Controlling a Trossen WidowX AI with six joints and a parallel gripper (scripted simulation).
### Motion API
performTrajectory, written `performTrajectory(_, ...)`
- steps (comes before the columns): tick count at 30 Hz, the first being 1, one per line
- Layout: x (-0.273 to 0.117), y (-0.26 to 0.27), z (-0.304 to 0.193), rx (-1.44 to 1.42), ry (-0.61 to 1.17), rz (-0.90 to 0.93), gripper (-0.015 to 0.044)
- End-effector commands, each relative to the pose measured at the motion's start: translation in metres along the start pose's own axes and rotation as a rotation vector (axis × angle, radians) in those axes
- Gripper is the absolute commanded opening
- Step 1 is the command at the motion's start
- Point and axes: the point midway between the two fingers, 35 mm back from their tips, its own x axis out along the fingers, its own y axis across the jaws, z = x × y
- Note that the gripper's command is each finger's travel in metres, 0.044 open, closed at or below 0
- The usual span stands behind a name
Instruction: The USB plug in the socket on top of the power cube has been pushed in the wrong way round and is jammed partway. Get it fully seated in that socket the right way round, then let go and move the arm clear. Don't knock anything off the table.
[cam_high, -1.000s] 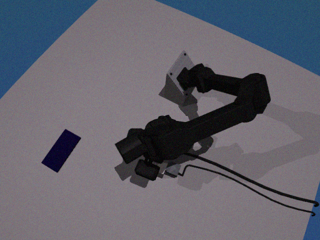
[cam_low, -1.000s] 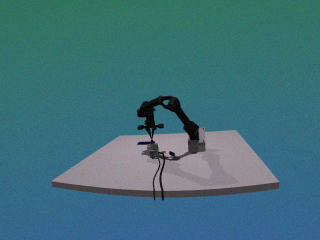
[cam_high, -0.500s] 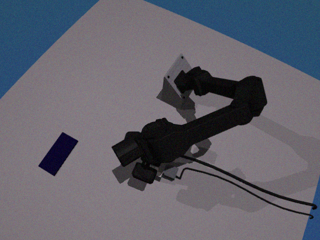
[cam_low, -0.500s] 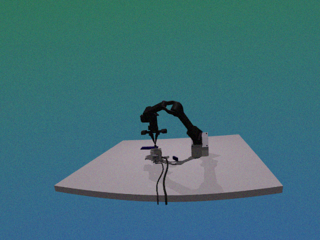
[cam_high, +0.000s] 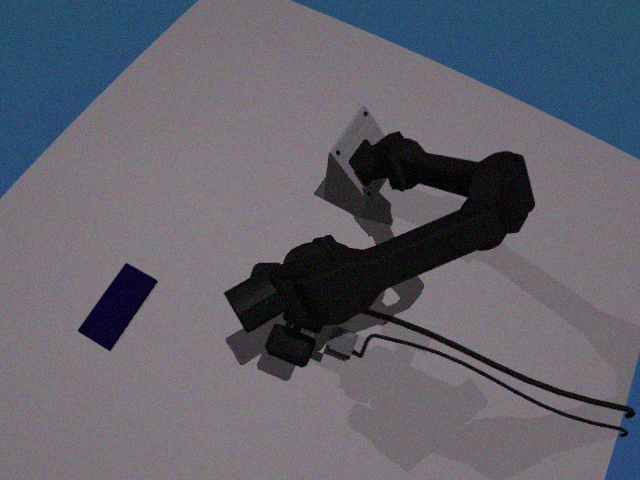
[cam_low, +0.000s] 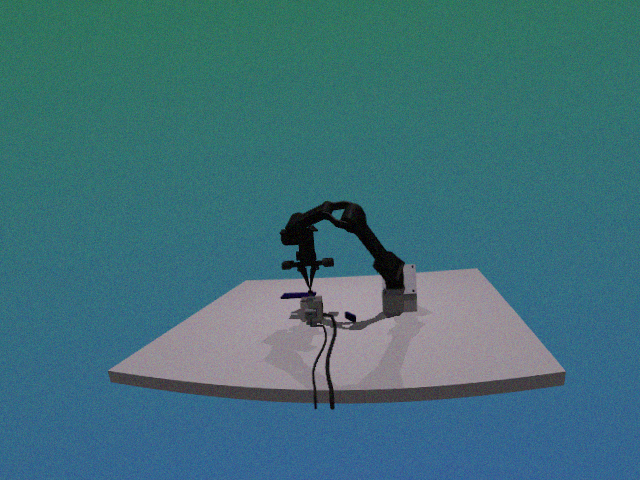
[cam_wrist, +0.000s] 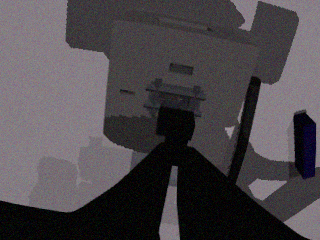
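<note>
The grey power cube (cam_low: 316, 304) (cam_wrist: 135, 55) stands under my gripper, mostly hidden by the arm in the top view. Its top carries a metal-framed socket (cam_wrist: 175, 93) and smaller slots. My gripper (cam_low: 310, 290) (cam_wrist: 174, 155) points straight down and is shut on the black USB plug (cam_wrist: 175, 121), which shows just beyond the fingertips. In the wrist view the plug covers the near part of the socket. Whether its tip is inside the socket, how deep, and which way round it faces cannot be told.
A thick black cable (cam_high: 491, 363) (cam_low: 327, 361) (cam_wrist: 245, 130) and a thin one (cam_high: 438, 351) (cam_low: 314, 361) run from the cube over the table edge. A flat blue box (cam_high: 117, 306) (cam_low: 295, 296) lies beyond the cube. A small dark blue block (cam_low: 350, 316) (cam_wrist: 309, 145) stands nearer the arm's base.
</note>
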Motion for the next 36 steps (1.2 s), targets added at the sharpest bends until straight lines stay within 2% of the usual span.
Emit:
performTrajectory(1,0.0009,-0.0002,-0.0006,-0.002,0.008,0.0,0.0)
performTrajectory(36,0.0052,-0.0002,-0.0007,-0.002,0.013,0.0,0.0)
